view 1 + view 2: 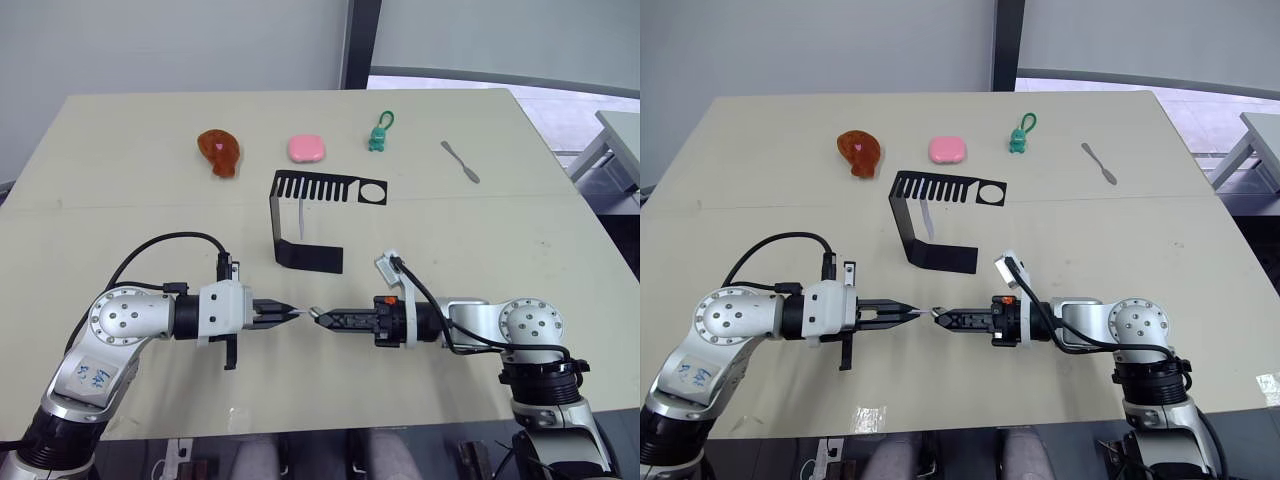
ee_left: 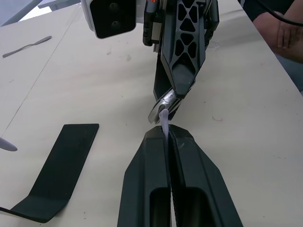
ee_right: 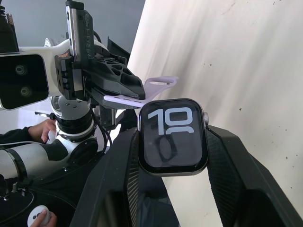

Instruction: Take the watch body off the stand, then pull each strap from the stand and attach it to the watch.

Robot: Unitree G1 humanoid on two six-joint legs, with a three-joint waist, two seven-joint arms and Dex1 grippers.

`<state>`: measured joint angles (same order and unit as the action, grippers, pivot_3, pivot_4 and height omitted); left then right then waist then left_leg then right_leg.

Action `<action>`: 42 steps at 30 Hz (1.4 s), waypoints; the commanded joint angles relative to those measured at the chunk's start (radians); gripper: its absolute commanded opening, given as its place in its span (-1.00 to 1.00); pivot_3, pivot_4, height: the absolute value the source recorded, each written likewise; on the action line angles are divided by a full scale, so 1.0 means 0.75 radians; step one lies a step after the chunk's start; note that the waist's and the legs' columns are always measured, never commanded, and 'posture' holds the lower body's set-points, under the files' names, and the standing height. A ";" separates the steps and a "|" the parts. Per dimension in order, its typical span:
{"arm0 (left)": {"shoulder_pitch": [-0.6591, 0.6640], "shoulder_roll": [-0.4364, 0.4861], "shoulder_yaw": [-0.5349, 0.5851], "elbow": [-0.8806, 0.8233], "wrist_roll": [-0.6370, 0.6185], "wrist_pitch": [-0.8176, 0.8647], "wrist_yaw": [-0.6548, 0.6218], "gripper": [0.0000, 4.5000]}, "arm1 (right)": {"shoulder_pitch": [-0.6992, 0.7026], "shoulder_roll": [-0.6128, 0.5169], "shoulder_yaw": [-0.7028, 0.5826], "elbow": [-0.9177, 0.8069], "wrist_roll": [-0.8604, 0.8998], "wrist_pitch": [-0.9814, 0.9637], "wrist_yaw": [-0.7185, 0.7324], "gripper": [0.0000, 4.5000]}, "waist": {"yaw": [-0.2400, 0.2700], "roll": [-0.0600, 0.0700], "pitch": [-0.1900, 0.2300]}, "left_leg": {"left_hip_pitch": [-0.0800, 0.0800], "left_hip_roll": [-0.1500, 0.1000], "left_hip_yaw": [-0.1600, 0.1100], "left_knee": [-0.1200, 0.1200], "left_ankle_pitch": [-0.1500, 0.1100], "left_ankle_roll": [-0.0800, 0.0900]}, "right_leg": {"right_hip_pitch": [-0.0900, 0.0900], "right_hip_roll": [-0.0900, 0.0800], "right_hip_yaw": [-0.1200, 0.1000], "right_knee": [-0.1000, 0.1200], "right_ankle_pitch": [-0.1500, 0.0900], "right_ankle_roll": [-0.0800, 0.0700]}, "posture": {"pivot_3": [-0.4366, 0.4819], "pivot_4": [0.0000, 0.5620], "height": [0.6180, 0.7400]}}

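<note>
Low over the table's front middle, my left gripper (image 1: 288,313) and my right gripper (image 1: 322,317) meet tip to tip. The left one is shut on a pale lavender strap (image 2: 164,124), whose free end pokes out beyond the fingertips. The right one is shut on the black watch body (image 3: 173,137), its dark screen showing light digits. The strap's end lies against the top edge of the watch (image 2: 161,106). Behind them stands the black stand (image 1: 310,215), where a second pale strap (image 1: 300,218) hangs from the comb-like top.
Along the far side lie a brown drumstick-shaped toy (image 1: 219,152), a pink block (image 1: 306,148), a green keychain figure (image 1: 379,135) and a grey spatula (image 1: 460,160). A person's hand (image 2: 284,33) rests beyond the table's edge in the left wrist view.
</note>
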<state>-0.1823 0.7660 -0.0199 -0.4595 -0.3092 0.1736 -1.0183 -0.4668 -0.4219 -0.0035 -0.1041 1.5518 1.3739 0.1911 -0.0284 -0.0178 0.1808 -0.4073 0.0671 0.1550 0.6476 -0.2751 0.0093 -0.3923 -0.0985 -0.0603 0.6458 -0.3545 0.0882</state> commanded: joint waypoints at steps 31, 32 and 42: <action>-0.115 -0.012 -0.115 -0.057 0.091 0.021 0.008 -1.00 | -0.005 0.029 0.008 -0.030 -0.005 -0.014 0.004 -0.33 | 0.000 0.000 0.000 | 0.000 0.000 0.000 0.000 0.000 0.000 | 0.000 0.000 0.000 0.000 0.000 0.000 | -0.05 -0.47 1.00; -0.119 -0.011 -0.117 -0.059 0.096 0.026 0.009 -1.00 | -0.006 0.032 0.007 -0.029 -0.004 -0.013 0.002 -0.33 | 0.000 0.000 0.000 | 0.000 0.000 0.000 0.000 0.000 0.000 | 0.000 0.000 0.000 0.000 0.000 0.000 | -0.05 -0.47 1.00; -0.147 -0.028 -0.160 -0.094 0.146 0.054 0.024 -1.00 | -0.019 0.048 0.001 -0.012 -0.025 -0.026 -0.001 -0.33 | 0.000 0.000 0.000 | 0.000 0.000 0.000 0.000 0.000 0.000 | 0.000 0.000 0.000 0.000 0.000 0.000 | -0.05 -0.47 1.00</action>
<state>-0.2746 0.7609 -0.1109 -0.4657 -0.1907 0.2262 -1.0040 -0.4667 -0.4086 -0.0072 -0.0895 1.5098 1.3612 0.1845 -0.0280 -0.0178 0.1808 -0.4073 0.0670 0.1552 0.6477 -0.2750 0.0094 -0.3923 -0.0982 -0.0602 0.6459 -0.3545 0.0882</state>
